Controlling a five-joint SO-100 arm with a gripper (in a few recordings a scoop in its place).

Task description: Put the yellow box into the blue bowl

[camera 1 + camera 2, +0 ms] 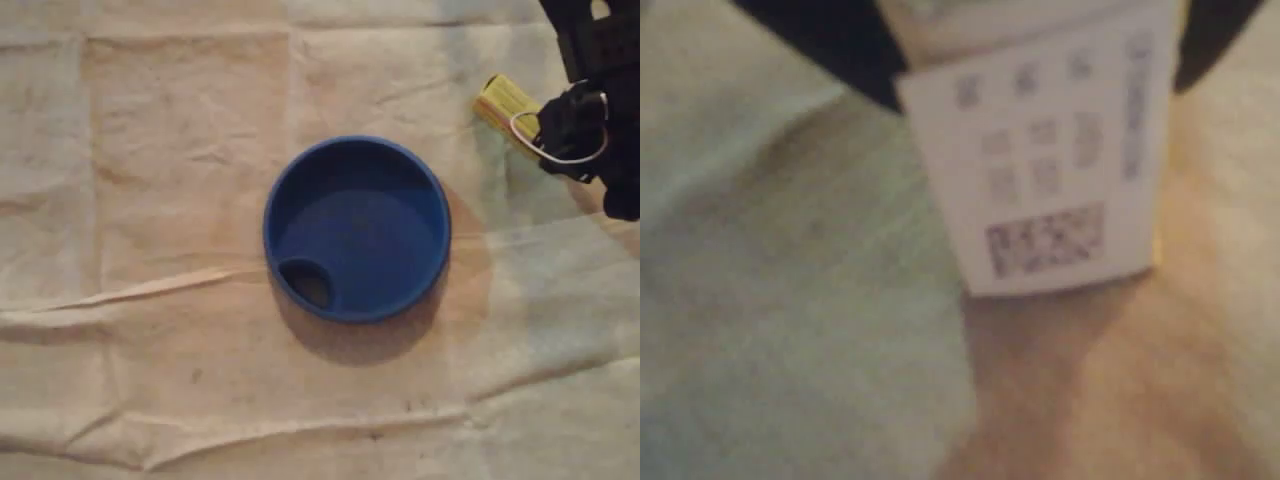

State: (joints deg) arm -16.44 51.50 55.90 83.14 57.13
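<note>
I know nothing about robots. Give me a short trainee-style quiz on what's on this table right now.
1. True or false: the yellow box already lies inside the blue bowl.
2. In the overhead view, where is the hand relative to the bowl? A) upper right B) lower left C) directly above it
3. Fill in: in the wrist view, the box face toward the camera is white and carries small print and a square ____.

Key: 1 false; 2 A; 3 code
</note>
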